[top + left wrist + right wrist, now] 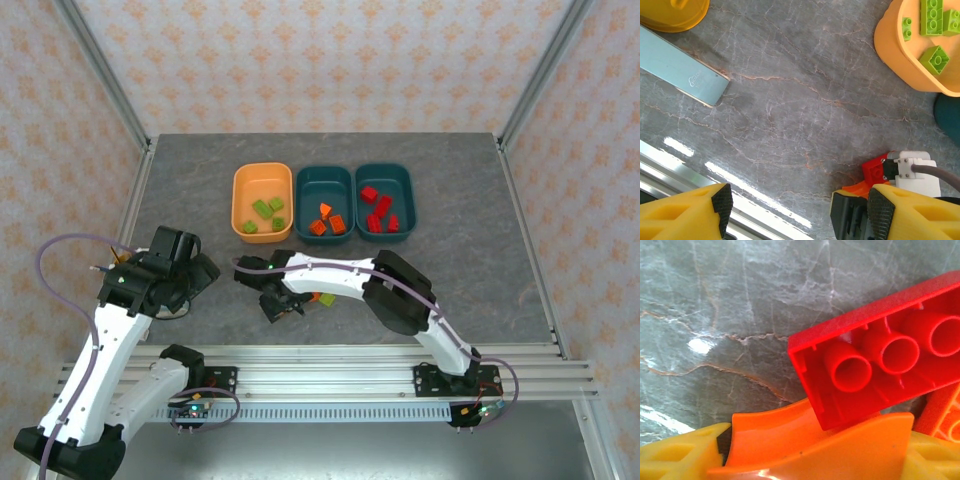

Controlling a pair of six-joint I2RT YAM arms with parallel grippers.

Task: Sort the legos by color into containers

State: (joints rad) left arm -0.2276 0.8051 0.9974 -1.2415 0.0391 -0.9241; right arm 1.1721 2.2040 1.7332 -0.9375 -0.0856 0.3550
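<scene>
Grey marbled table top [200,180] carries a light orange rounded-rectangular plastic tub [262,185], the landmark for everything else. Just right of it stands a dark teal plastic tub [322,185] of like shape, with a second dark teal tub [397,182] beyond. The left gripper [800,210] hovers off the orange tub's near-left corner, jaws spread over bare table. The right gripper [815,450] sits on the near side of the orange tub, jaws either side of an orange curved lego [780,440]; whether they pinch it I cannot tell. A red rectangular brick [880,350] lies upturned against that piece. Lime green bricks [268,212] lie inside the orange tub, orange bricks [330,222] in the neighbouring teal tub, red bricks [380,212] in the farther one.
</scene>
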